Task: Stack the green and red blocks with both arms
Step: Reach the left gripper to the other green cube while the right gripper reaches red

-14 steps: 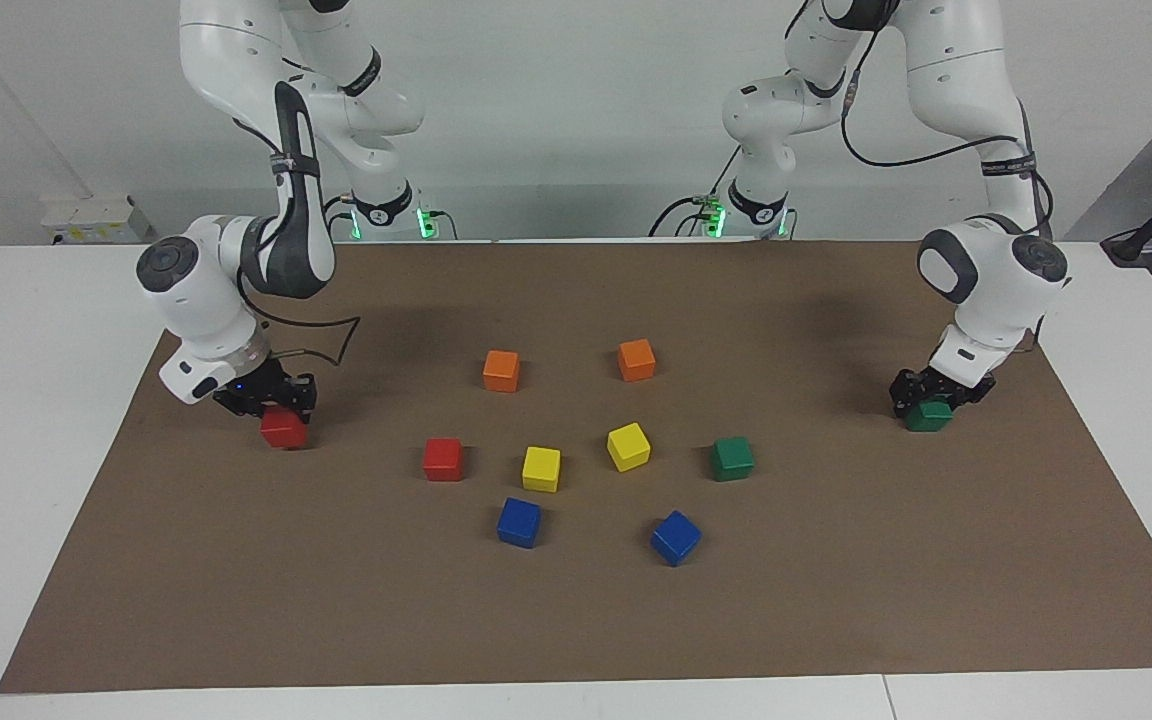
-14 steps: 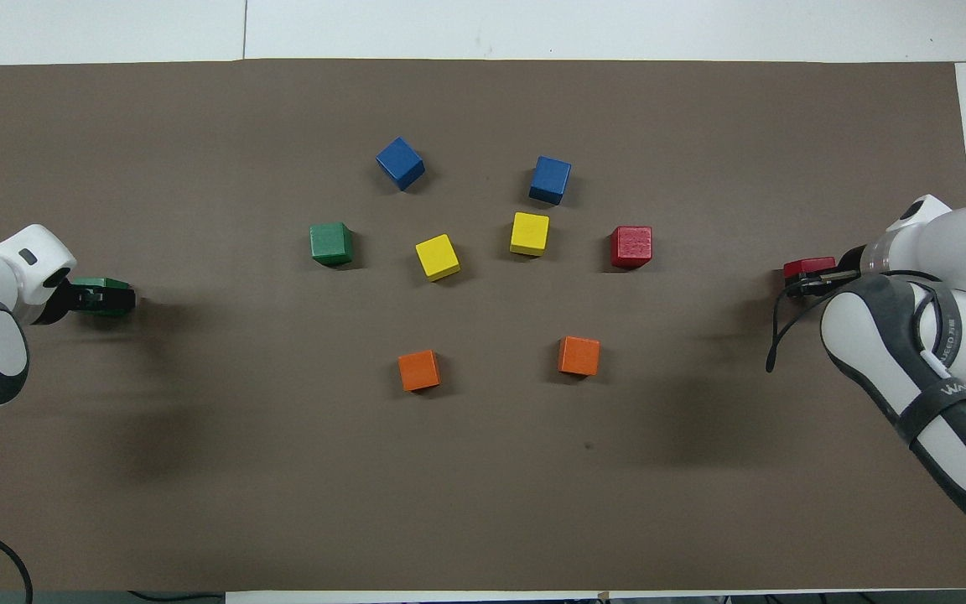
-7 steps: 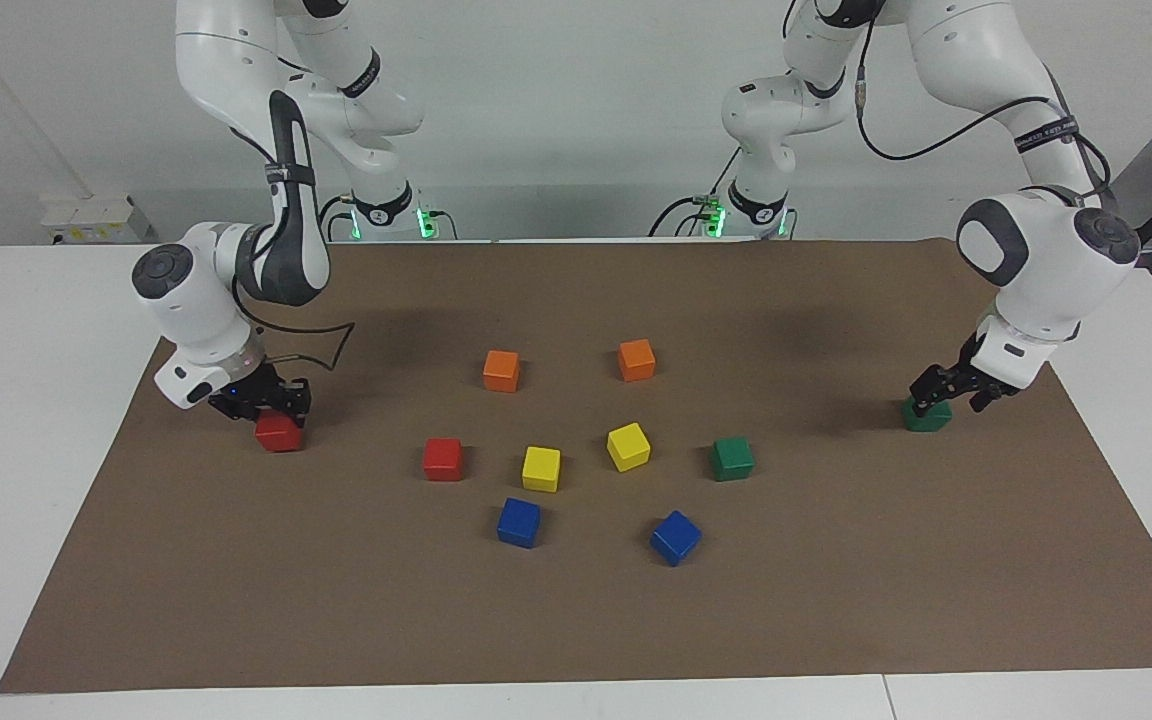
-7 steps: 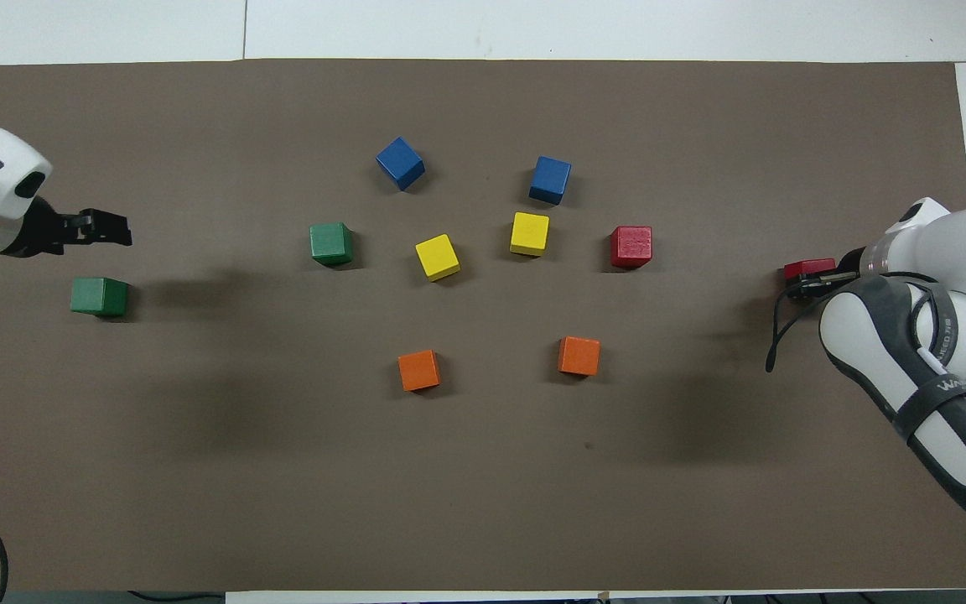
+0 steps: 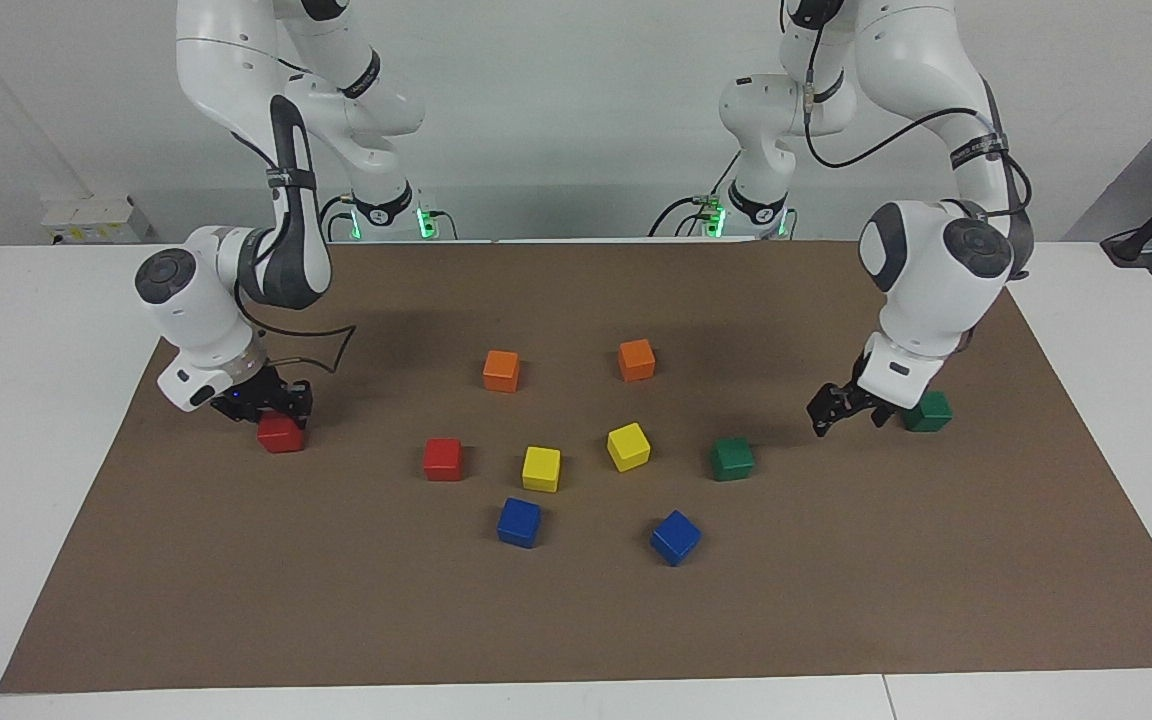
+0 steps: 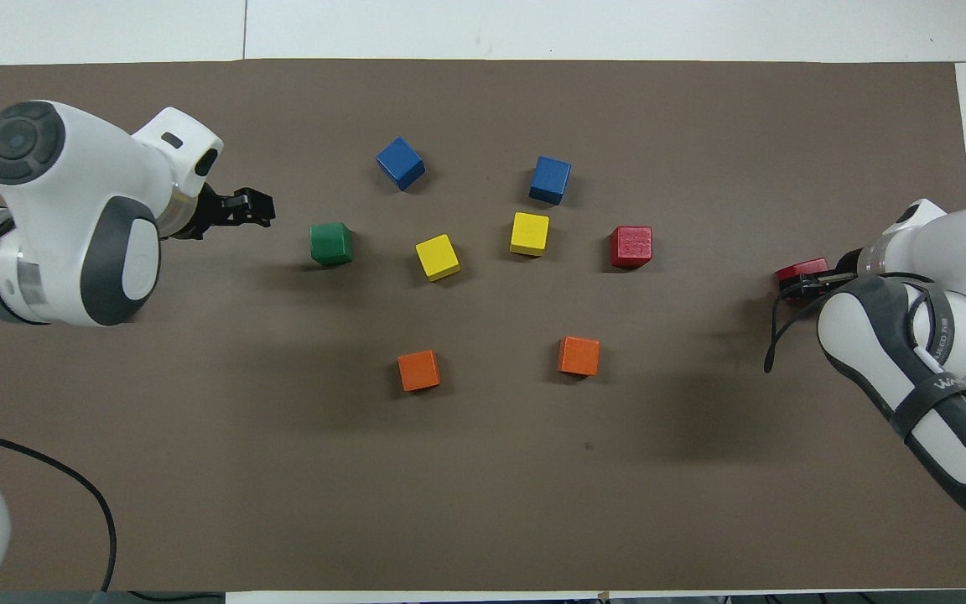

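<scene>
1. The left gripper (image 5: 844,412) has nothing in it. Its fingers look parted, and it hangs over bare tabletop (image 5: 836,580) between the two green blocks. One green block (image 5: 927,412) sits at the left arm's end of the tabletop, partly hidden by the wrist; the other green block (image 5: 732,458) is in the middle cluster.
2. My guess is the outer green one is meant as the stack base, so the empty gripper looks headed for the cluster one.
3. The right gripper (image 5: 271,405) is low, right at the red block (image 5: 281,434) at the right arm's end. The block looks like it's resting on the tabletop. I can't tell whether the fingers are pinching it or have let go.
4. The second red block (image 5: 442,459) waits in the cluster beside a yellow cube (image 5: 541,468), probably the next pick for that side.
5. No stack exists yet.
</scene>
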Robot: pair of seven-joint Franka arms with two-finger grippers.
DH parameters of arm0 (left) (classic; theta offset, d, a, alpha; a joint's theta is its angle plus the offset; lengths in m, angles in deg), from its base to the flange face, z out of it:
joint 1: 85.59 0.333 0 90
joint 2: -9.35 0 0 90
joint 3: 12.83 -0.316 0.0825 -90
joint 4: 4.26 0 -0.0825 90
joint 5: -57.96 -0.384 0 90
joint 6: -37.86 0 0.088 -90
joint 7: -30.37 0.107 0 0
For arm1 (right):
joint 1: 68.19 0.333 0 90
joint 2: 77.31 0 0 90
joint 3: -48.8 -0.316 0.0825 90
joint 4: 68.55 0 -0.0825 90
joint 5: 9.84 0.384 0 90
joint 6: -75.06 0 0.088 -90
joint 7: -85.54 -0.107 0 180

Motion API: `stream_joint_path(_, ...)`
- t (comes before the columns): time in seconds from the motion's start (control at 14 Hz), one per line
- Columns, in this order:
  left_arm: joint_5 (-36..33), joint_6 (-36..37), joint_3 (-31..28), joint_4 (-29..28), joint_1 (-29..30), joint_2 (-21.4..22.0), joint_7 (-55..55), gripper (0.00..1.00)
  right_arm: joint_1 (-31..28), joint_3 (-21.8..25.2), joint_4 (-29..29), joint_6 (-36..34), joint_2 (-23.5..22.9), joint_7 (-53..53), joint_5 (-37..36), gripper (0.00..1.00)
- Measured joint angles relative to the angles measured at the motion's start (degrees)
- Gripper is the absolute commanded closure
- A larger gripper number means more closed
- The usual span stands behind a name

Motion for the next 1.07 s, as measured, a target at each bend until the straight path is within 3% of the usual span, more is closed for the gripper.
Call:
stream_joint_path(0.36,-0.2,-3.6,0.0,2.2,-3.8,-4.6,-2.1,0.00,0.1,-0.4,-1.6,-1.0,0.5,0.0,0.0,0.00)
stream_joint_path(0.57,-0.7,-3.7,0.0,3.5,-5.6,-6.1,-2.1,0.00,0.6,-1.2,-7.9,-8.9,3.0,-1.7,0.0,0.00)
stream_joint_path(0.79,-0.9,-4.7,0.0,3.5,-7.1,-7.4,-2.1,0.00,4.6,-1.7,-14.8,-15.9,4.8,-6.5,0.0,0.00)
stream_joint_path(1.07,-1.8,-6.4,-0.1,1.8,-8.0,-8.5,-2.1,0.00,13.4,-1.9,-19.7,-16.9,4.0,-20.4,-1.1,0.00)
